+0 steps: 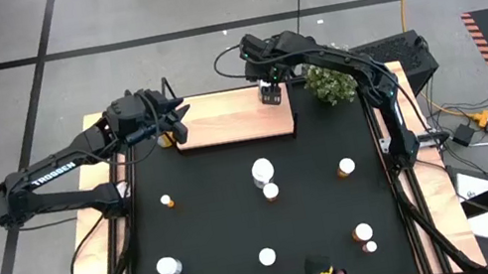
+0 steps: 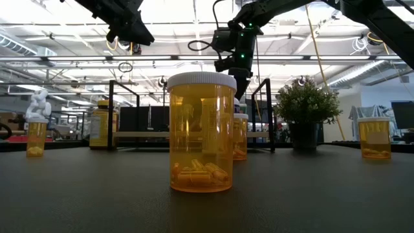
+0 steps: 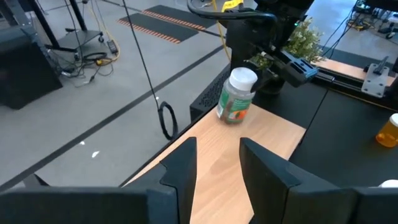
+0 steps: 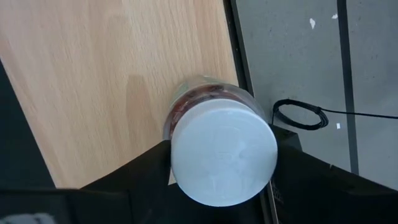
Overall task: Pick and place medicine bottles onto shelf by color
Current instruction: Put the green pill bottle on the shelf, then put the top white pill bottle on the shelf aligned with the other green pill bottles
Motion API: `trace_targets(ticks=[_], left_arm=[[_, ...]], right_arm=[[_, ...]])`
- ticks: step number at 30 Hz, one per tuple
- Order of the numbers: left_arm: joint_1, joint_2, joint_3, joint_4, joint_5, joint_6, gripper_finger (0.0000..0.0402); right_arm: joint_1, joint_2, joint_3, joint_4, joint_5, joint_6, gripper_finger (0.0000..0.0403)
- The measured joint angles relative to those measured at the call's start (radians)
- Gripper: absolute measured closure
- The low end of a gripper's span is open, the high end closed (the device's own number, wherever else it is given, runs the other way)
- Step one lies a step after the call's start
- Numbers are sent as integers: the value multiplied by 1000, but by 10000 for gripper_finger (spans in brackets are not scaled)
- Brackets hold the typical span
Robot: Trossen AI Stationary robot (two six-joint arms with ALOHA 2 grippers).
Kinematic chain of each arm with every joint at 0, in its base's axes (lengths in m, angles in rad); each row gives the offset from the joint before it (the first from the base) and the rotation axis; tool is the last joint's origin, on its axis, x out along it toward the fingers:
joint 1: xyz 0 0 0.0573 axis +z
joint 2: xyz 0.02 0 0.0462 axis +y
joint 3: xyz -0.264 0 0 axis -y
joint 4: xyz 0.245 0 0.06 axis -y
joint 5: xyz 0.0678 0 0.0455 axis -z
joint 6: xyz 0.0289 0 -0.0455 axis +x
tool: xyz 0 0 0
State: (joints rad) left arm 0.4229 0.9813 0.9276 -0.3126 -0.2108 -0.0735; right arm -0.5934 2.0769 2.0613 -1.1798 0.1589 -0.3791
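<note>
Standing near the edge of the shelf (image 1: 233, 119), at about 1 o'clock on the table (image 1: 94, 254), the white-capped bottle (image 3: 237, 95) could tip or roll off if the right gripper (image 1: 269, 90) bumps it while lifting away. That is my guess, because the bottle is sitting close to the shelf's far corner. The right gripper is hanging over this bottle with its fingers (image 4: 124, 180) on both sides of the cap. I cannot tell if it is squeezing the bottle or letting go. The left gripper (image 3: 217, 163) is waiting over the shelf's other end, at about 11 o'clock. It is holding nothing, and its fingers are standing a little apart. Other medicine bottles (image 1: 270, 191) are standing on the black mat (image 1: 220, 227), not yet sorted.
</note>
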Motion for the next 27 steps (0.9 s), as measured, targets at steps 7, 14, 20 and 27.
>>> trace_targets(ticks=[7,14,20,27], left_arm=[[0,0,0,-3,0,-11,279],[0,0,0,-15,0,-13,279],[1,0,0,-23,0,-10,279],[2,-2,0,-49,14,39,279]], right_arm=[[-1,-2,-1,17,0,-4,94],[13,-59,-2,37,31,9,66],[31,-144,-2,80,54,131,63],[109,-262,-2,108,57,426,62]])
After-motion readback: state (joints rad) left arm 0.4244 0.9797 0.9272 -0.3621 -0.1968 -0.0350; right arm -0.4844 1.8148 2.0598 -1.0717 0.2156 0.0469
